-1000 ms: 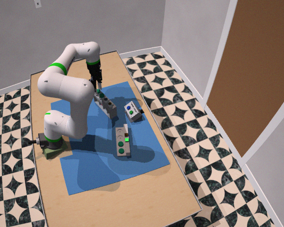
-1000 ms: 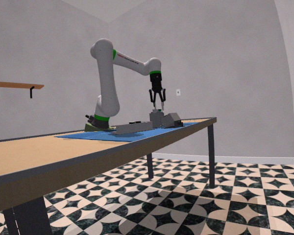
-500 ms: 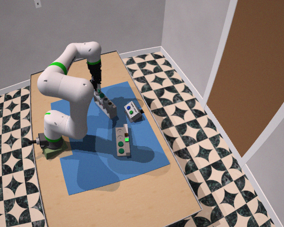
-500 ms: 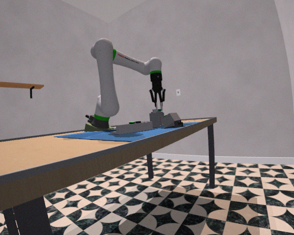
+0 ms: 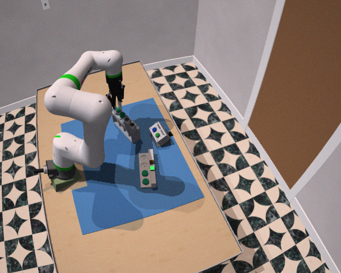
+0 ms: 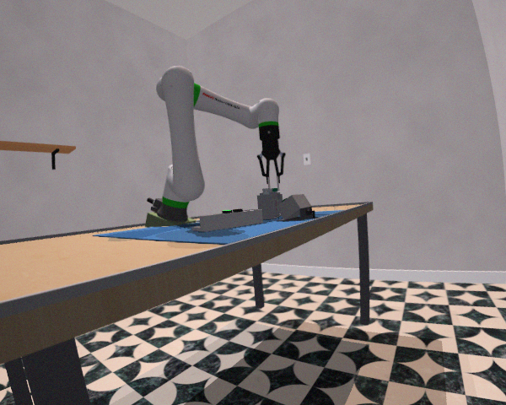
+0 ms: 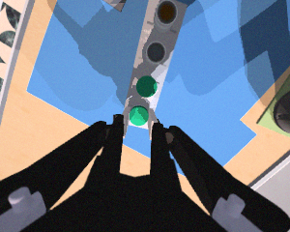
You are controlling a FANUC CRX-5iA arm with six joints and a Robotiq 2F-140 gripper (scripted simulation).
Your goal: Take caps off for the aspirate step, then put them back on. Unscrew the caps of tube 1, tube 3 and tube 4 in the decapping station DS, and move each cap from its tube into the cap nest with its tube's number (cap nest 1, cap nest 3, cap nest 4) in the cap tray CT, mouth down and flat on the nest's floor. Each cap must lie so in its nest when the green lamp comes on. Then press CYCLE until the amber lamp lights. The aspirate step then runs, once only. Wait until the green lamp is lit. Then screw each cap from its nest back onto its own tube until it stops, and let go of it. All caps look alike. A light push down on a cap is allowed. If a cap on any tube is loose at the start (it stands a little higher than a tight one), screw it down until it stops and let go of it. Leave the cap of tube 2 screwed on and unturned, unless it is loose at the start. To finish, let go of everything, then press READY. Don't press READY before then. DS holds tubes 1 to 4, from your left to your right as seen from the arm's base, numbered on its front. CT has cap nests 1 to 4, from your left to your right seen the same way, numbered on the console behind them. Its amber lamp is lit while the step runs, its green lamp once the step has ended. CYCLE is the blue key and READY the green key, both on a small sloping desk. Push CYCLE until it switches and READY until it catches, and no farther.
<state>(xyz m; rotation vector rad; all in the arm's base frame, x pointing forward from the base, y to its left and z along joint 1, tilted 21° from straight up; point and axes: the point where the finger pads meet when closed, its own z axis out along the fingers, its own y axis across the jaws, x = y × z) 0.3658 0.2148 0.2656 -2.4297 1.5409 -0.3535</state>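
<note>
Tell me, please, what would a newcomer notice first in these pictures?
First the white arm, bent over the far end of the blue mat, with its gripper shut on the green cap of the end tube in the decapping station. Next, the green lamp glowing on the cap tray, where two more caps lie.

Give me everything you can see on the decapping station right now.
The decapping station is a narrow grey block standing on the blue mat, holding four tubes in a row. Two carry green caps; the other two show open dark mouths. The gripper is shut on the end cap, beside the other capped tube.
</note>
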